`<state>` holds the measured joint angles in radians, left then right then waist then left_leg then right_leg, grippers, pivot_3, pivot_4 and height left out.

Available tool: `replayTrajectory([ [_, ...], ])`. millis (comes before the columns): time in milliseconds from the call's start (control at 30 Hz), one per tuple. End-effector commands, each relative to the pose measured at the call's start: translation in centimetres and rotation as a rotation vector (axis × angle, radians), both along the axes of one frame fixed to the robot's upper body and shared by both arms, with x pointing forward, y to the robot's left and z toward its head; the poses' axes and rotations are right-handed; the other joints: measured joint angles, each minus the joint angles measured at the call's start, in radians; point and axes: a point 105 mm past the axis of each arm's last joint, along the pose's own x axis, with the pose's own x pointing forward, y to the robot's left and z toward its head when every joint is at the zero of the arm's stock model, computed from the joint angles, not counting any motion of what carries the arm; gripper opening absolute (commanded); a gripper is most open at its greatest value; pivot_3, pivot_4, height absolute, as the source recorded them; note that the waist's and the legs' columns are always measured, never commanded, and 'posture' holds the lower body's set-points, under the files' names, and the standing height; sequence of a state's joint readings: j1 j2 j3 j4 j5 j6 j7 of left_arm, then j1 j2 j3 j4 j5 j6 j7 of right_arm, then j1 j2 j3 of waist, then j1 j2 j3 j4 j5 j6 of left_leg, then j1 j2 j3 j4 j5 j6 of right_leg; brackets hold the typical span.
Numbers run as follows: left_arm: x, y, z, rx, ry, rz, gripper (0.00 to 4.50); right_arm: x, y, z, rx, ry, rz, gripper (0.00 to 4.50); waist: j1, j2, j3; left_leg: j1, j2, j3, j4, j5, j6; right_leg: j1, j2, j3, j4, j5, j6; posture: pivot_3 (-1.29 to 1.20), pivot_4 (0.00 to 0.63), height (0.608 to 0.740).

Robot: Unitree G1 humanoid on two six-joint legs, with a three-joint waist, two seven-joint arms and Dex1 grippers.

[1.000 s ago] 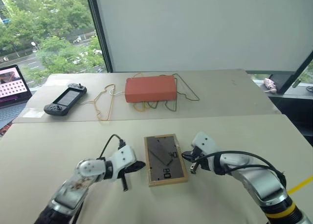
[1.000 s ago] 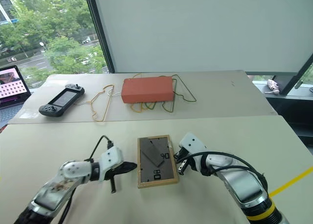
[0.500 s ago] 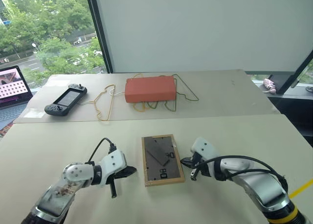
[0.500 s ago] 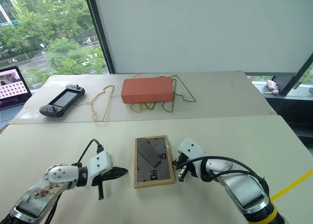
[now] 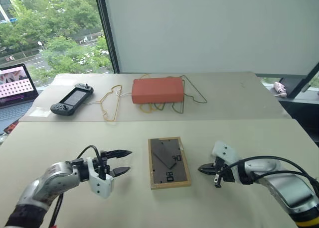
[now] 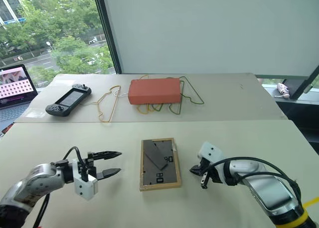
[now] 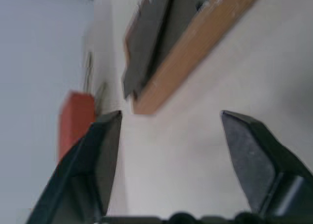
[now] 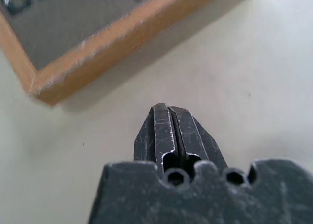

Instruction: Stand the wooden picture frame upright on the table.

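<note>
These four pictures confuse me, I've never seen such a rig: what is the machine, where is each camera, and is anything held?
It is a two-armed humanoid robot. The two wide pictures come from its head, looking down over its arms; the two close ones from cameras on its wrists. On the table the wooden picture frame lies flat, grey back up. The left gripper is open beside it; the right gripper is shut, just short of the other side. Nothing is held. On the farther tabletop lie an orange-red box, wire hangers and a game controller.

Silver-grey arms, white wrist housings, black cables — black tapered fingers (image 6: 107, 173)
</note>
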<state>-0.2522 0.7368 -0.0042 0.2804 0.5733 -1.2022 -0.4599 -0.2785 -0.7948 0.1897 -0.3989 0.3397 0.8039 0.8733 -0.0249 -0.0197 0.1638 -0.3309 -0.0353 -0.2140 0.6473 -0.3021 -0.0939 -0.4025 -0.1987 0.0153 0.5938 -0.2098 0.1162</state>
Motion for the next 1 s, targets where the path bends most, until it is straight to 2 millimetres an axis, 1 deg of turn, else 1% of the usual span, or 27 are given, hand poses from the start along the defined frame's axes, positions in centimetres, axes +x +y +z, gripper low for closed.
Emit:
replayTrajectory([
  [33,-0.1,-0.7,-1.1,-0.003,-0.017,-0.056,3.45,-0.4,0.8,0.5,0.017,0.049,0.036,0.0,-0.001,0.0,0.0,0.0,0.0,0.0,0.0,0.0,0.0,-0.001,0.0,0.0,0.0,0.0,0.0,0.0,0.15,0.74],
  [133,-0.5,-2.0,-1.9,-0.012,-0.015,-0.121,3.45,-1.8,1.9,-0.1,0.024,0.138,0.094,0.0,0.0,0.0,0.0,-0.002,0.0,0.0,0.0,0.0,0.0,-0.001,0.0,-0.001,0.0,0.0,0.001,0.0,0.15,0.74],
  [233,-0.8,-2.5,-2.3,-0.029,-0.006,-0.161,3.45,-3.3,2.9,-0.5,0.026,0.195,0.154,0.0,0.001,0.0,0.0,-0.004,0.0,0.0,0.001,0.0,0.0,-0.001,0.0,-0.001,0.0,0.001,0.002,0.0,0.15,0.74],
  [300,-1.2,-2.8,-2.3,-0.046,-0.007,-0.198,3.45,-3.9,3.3,-0.6,0.034,0.213,0.169,0.0,0.002,0.0,0.0,-0.004,0.0,0.0,0.001,0.0,0.0,-0.001,0.0,-0.001,0.0,0.001,0.002,0.0,0.15,0.74],
  [533,-2.6,-3.6,-2.4,-0.08,0.011,-0.301,3.45,-3.0,3.9,-0.4,0.055,0.182,0.117,0.0,0.0,0.001,0.0,-0.003,0.0,0.0,0.001,0.0,0.0,-0.001,0.0,-0.001,0.001,0.001,0.002,0.0,0.15,0.74],
  [667,-2.3,-4.0,-2.7,-0.076,0.02,-0.302,3.45,-2.5,4.2,-0.3,0.057,0.169,0.105,0.0,0.0,0.001,0.0,-0.003,0.0,0.0,0.002,0.0,0.0,-0.002,0.0,-0.001,0.001,0.001,0.002,0.0,0.15,0.74],
  [900,-1.3,-4.0,-2.5,-0.082,0.016,-0.269,3.45,-2.8,4.4,-0.3,0.062,0.173,0.104,0.0,0.003,0.001,0.0,-0.003,0.0,0.0,0.003,0.0,0.0,-0.002,0.0,-0.001,0.001,0.001,0.002,0.0,0.15,0.74],
  [1000,-1.3,-4.0,-2.7,-0.08,0.027,-0.268,2.71,-2.9,4.4,-0.2,0.067,0.175,0.097,0.0,0.003,0.001,0.0,-0.003,0.0,0.0,0.003,0.0,0.0,-0.002,0.0,-0.001,0.001,0.001,0.002,0.0,0.15,0.74],
])
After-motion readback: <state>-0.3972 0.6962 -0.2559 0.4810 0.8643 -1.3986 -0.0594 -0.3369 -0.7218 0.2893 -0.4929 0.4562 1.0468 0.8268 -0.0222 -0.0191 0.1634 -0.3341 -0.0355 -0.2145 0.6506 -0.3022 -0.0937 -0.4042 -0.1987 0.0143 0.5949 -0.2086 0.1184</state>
